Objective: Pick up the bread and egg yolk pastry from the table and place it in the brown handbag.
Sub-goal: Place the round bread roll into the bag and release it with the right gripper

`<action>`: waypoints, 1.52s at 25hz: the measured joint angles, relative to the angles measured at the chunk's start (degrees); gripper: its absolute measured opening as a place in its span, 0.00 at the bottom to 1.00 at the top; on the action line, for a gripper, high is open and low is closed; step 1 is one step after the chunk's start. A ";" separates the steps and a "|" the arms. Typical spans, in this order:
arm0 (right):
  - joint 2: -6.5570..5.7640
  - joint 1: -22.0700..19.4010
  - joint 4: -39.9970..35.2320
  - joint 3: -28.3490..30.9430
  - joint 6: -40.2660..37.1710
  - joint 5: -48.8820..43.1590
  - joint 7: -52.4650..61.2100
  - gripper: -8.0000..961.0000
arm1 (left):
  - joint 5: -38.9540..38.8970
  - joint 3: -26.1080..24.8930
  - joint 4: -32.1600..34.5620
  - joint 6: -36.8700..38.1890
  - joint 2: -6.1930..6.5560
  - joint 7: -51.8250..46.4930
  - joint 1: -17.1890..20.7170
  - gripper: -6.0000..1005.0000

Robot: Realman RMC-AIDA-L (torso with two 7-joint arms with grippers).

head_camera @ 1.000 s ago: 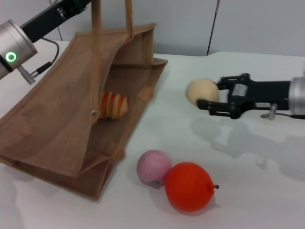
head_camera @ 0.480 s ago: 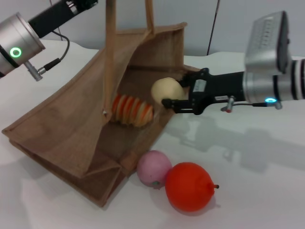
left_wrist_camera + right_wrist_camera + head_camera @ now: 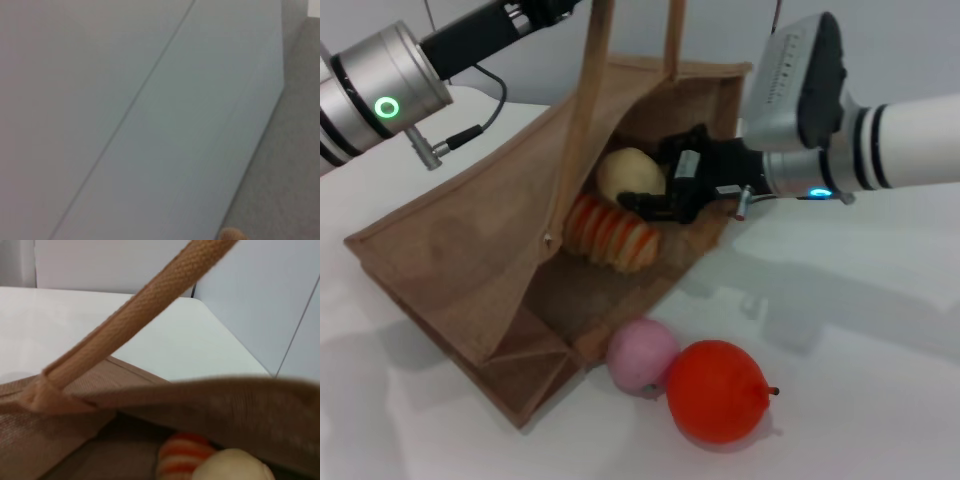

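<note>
The left tool's fingers sit beyond the head view's top edge, as do the brown handbag's [image 3: 460, 270] handle tops. The bag's rim [image 3: 210, 400] partly hides the bread [image 3: 182, 457] and egg yolk pastry [image 3: 235, 467].

White table [image 3: 880, 330] holds 2 loose items at the near edge: pink ball [image 3: 642, 355] and orange fruit [image 3: 717, 390], touching, pink one on the left. Pale grey wall panels [image 3: 150, 110] behind, seams visible.
</note>
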 joint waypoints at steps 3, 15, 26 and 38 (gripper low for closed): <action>0.08 1.29 1.99 1.43 3.27 0.03 -2.51 0.58 | 0.02 1.54 0.00 -0.16 -0.04 -0.53 -0.53 0.12; 0.30 0.54 5.55 17.25 17.84 0.02 -20.60 0.57 | -0.47 4.77 0.01 -0.90 -0.63 -1.14 -2.49 0.12; 0.24 -1.51 5.92 21.75 18.74 0.03 -26.87 0.63 | -0.64 4.14 0.01 -0.88 -0.67 -0.94 -1.79 0.12; -0.34 -3.94 10.35 20.98 12.36 -0.49 -26.83 0.90 | -6.40 3.80 0.20 1.20 -0.09 0.56 3.95 0.12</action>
